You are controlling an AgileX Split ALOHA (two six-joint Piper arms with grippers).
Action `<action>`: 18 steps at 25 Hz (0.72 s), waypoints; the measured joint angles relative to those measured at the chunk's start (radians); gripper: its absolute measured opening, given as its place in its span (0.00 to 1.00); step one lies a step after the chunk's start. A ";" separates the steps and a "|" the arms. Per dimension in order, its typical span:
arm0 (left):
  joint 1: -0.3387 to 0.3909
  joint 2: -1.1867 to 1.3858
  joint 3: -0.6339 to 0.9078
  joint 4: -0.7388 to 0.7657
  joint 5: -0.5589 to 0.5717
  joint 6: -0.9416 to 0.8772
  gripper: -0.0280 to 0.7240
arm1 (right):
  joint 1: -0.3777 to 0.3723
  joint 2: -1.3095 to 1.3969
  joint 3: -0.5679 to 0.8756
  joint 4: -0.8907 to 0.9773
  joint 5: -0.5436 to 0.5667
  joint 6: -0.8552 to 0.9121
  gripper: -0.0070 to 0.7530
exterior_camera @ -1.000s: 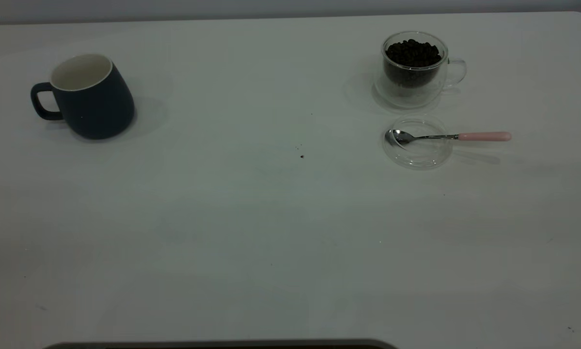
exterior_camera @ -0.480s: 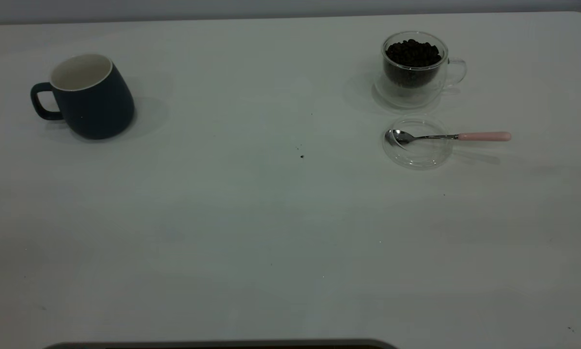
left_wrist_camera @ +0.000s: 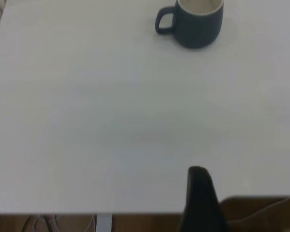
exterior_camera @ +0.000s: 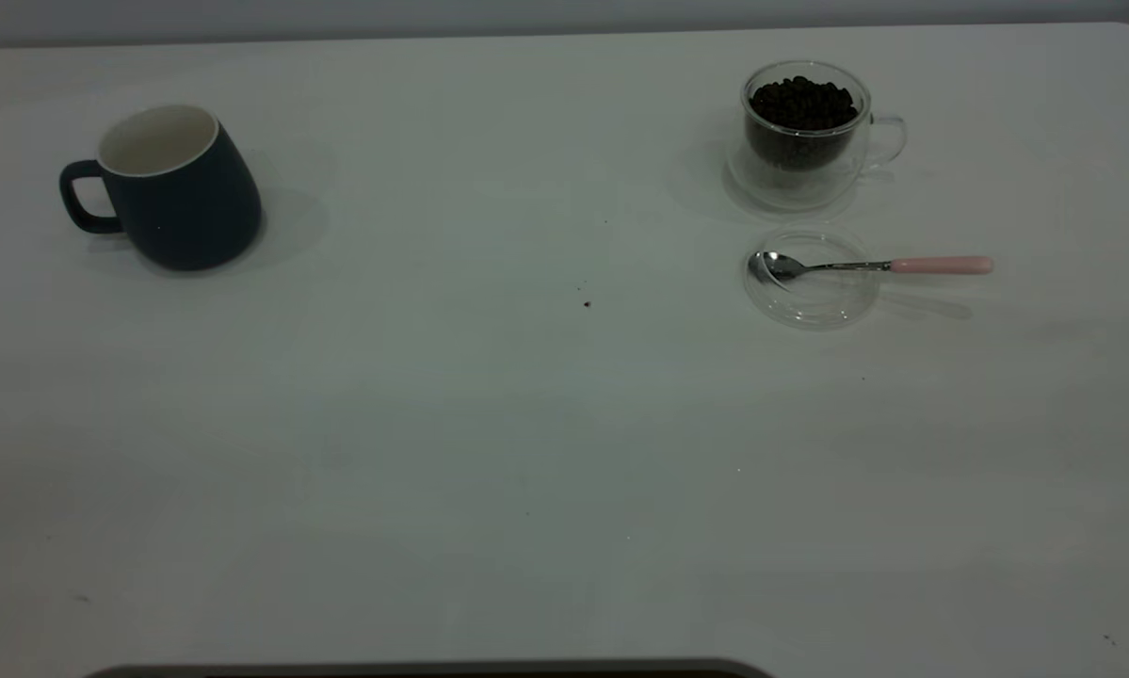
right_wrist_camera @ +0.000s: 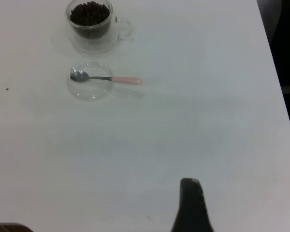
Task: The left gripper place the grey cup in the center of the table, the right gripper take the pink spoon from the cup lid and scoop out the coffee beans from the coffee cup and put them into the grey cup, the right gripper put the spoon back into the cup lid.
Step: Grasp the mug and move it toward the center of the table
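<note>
The grey cup (exterior_camera: 173,184) stands upright at the table's (exterior_camera: 489,424) far left, handle pointing outward; it also shows far ahead as the grey cup (left_wrist_camera: 195,19). The coffee cup (exterior_camera: 806,132), filled with coffee beans (exterior_camera: 801,102), stands at the far right. Just in front of it lies the cup lid (exterior_camera: 812,278) with the pink spoon (exterior_camera: 870,266) resting across it, bowl inside, pink handle sticking out to the right. My left gripper (left_wrist_camera: 198,170) hovers shut near the table's near edge, far from the grey cup. My right gripper (right_wrist_camera: 190,181) is shut, well short of the pink spoon (right_wrist_camera: 106,78).
A few dark specks (exterior_camera: 587,303) lie near the table's middle. A dark rounded edge (exterior_camera: 432,669) shows at the near side of the exterior view. Neither arm appears in the exterior view. The table's right edge (right_wrist_camera: 278,82) runs close to the right arm.
</note>
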 joint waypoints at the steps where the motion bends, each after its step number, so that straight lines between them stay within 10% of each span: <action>1: 0.000 0.032 -0.019 0.000 -0.019 -0.004 0.79 | 0.000 0.000 0.000 0.000 0.000 0.000 0.79; 18: 0.000 1.053 -0.489 0.224 -0.235 -0.031 0.79 | 0.000 0.000 0.000 0.000 0.000 0.000 0.79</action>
